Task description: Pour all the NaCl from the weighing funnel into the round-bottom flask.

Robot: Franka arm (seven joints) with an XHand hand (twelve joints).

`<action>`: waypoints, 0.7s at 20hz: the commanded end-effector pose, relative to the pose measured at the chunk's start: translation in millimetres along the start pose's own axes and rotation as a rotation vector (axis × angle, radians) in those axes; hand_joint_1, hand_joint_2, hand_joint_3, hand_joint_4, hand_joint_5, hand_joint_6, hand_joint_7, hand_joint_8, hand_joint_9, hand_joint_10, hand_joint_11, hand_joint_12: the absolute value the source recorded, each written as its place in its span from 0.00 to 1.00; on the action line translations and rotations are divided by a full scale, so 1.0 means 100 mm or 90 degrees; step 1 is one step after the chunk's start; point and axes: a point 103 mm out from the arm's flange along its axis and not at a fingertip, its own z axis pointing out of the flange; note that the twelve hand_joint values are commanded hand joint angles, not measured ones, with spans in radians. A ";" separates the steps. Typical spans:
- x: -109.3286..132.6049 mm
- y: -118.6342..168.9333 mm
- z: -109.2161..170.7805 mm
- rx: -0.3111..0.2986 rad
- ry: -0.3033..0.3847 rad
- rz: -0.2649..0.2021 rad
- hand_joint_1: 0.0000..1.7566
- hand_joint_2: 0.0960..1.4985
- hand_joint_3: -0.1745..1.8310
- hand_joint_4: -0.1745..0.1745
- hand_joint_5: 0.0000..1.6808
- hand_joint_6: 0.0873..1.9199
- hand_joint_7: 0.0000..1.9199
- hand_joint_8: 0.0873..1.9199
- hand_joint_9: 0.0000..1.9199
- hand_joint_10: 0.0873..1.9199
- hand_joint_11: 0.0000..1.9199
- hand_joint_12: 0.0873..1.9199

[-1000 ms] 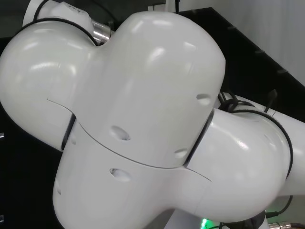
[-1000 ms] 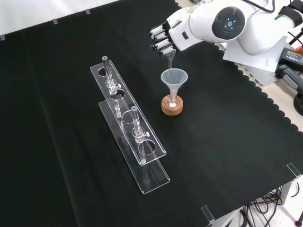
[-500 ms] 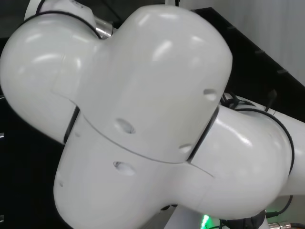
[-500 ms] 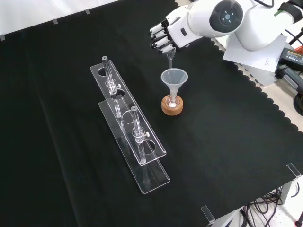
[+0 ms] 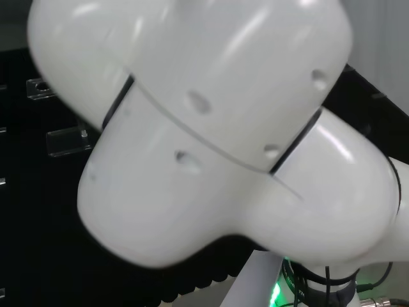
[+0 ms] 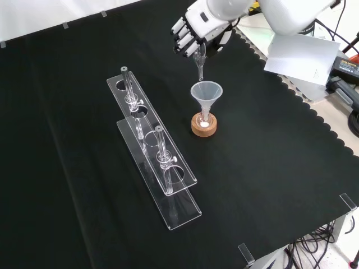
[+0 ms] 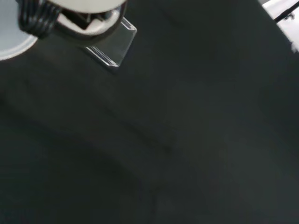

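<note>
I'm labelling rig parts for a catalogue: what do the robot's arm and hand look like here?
The arm is built of large, rounded, glossy white links with thin dark seams and small oval recesses; black cables run near its base. The hand has a white body and white fingers with black tips.

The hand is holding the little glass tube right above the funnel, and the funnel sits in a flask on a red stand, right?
Not quite: the stand is a brown cork ring, not red, as the front view shows. The rest holds: the hand is holding the little glass tube right above the funnel, and the funnel sits in a flask on that stand.
</note>
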 end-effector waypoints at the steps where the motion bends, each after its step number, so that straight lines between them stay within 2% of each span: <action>1: -0.21 0.01 0.08 -0.011 0.192 -0.008 0.63 0.44 0.39 1.00 0.73 0.36 0.39 0.27 0.57 0.08 0.47 0.52; 8: -0.40 0.01 0.21 -0.019 0.349 -0.003 0.63 0.44 0.39 1.00 0.73 0.36 0.39 0.27 0.57 0.08 0.47 0.52; 14: -0.48 0.02 0.30 -0.047 0.418 -0.003 0.63 0.44 0.39 1.00 0.72 0.36 0.39 0.27 0.58 0.08 0.47 0.52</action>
